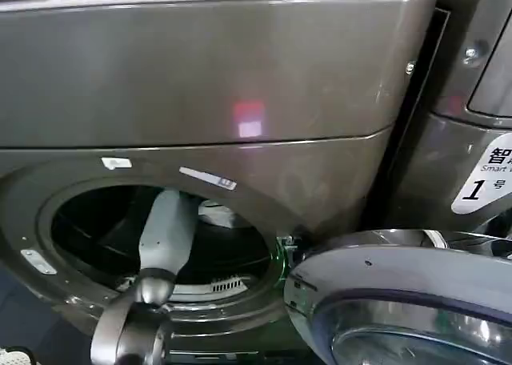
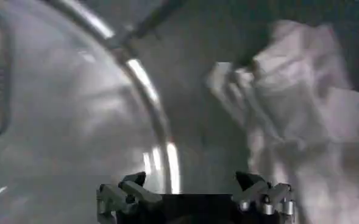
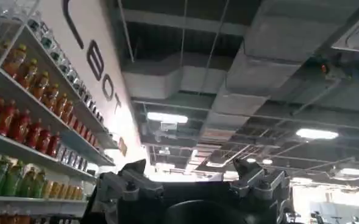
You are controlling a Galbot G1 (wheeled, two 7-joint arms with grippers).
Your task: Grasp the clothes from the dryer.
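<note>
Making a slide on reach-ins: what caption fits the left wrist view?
Open left gripper inside the dryer drum, facing the white clothes bundle ahead, not yet touching it.

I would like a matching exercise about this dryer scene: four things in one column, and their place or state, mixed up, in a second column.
Things:
1. clothes
2. left gripper
3. right gripper
4. dryer door

Place or state:
A. swung open beside the porthole
B. open, facing the ceiling and a drinks shelf
C. open, inside the drum
D. lying in the drum, not yet gripped

Pairs: 1-D, 2-C, 3-B, 4-A
</note>
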